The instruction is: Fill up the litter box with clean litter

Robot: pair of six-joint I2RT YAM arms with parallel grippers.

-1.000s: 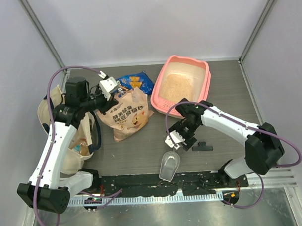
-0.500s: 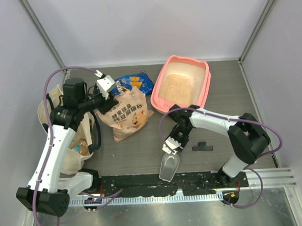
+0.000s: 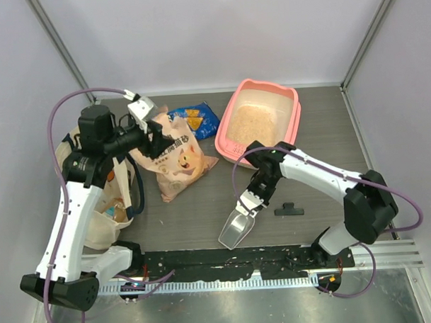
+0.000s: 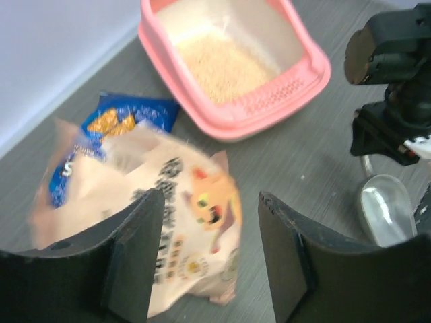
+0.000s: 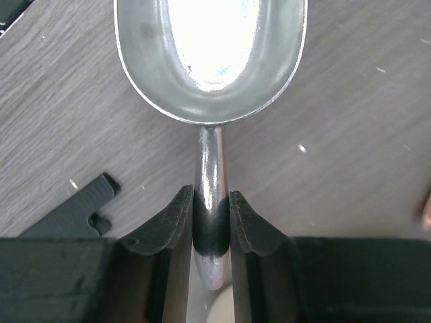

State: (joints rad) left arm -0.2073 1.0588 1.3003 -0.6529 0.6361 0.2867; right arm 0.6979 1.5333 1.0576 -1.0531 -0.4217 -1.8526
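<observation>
- Pink plastic litter box (image 3: 225,143), rounded-rectangular with a raised rim, sitting at the far right of the dark grey worktop (image 3: 203,204), slotted ledge at its near end.
- Inside it, pale beige sandy clean litter (image 3: 251,123), spread over the middle of the floor and thinner toward the far end.
- Pinkish-beige litter bag (image 3: 174,157) printed with an orange cartoon cat, just left of the tray and blurred in the left wrist view.
- Blue Doritos chip bag (image 3: 198,118) lying flat behind the litter bag, between it and the tray.
- Left claw (image 4: 209,198) up over the top of the litter bag, fingers apart, nothing clamped between them.
- Right claw (image 5: 211,202) low over the worktop on the near side of the tray, squeezed together on the thin handle of a silver metal scoop (image 5: 210,54).
- Scoop bowl bare and gleaming, mouth aimed at the near edge; resting on the surface or just off it, cannot tell.
- Small black clip (image 3: 289,210) flat on the worktop, right of the right claw and apart from it.
- Cream tote bag (image 3: 97,215) slumped at the left edge, under the left arm.
</observation>
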